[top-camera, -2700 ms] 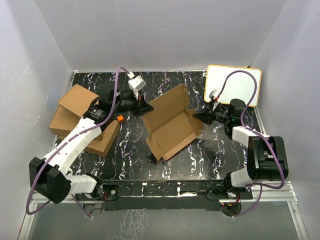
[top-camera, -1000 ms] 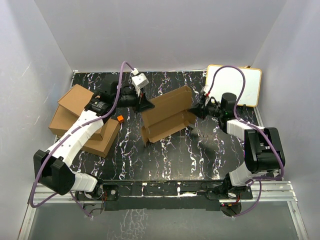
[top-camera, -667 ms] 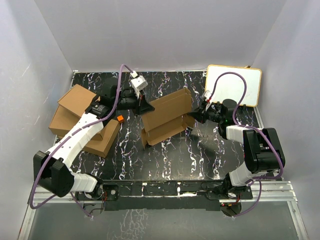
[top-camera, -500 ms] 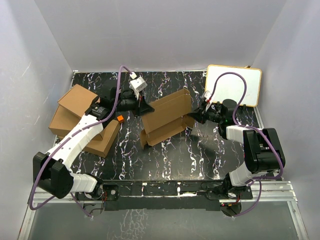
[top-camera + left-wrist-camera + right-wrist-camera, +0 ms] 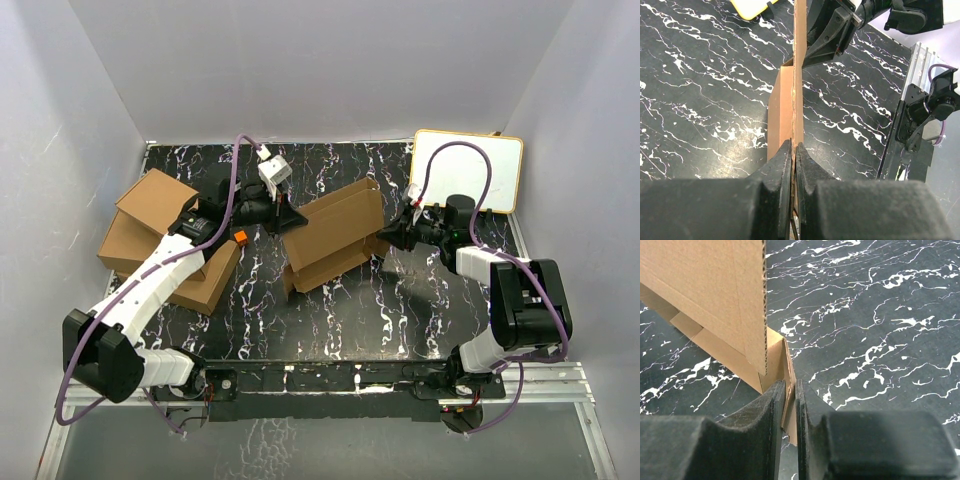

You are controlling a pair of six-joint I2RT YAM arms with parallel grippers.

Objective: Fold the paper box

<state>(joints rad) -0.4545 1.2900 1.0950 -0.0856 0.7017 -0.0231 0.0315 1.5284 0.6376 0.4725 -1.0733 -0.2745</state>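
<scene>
1. A glossy black tabletop (image 5: 380,300), veined with white like marble, is seen from above and fills the middle of the overhead view.
2. It is enclosed on three sides by plain, pale grey panels: a back wall (image 5: 320,70), a left wall (image 5: 50,150) and a right wall (image 5: 590,130).
3. A silver metal rail (image 5: 575,372) is fixed along the near edge of the tabletop.
4. Below the rail, a dull grey surface (image 5: 300,450) is seen.
5. The space is softly and evenly lit. Only faint shadows are cast on the tabletop, and a pale sheen is picked up on it in the left wrist view.
</scene>
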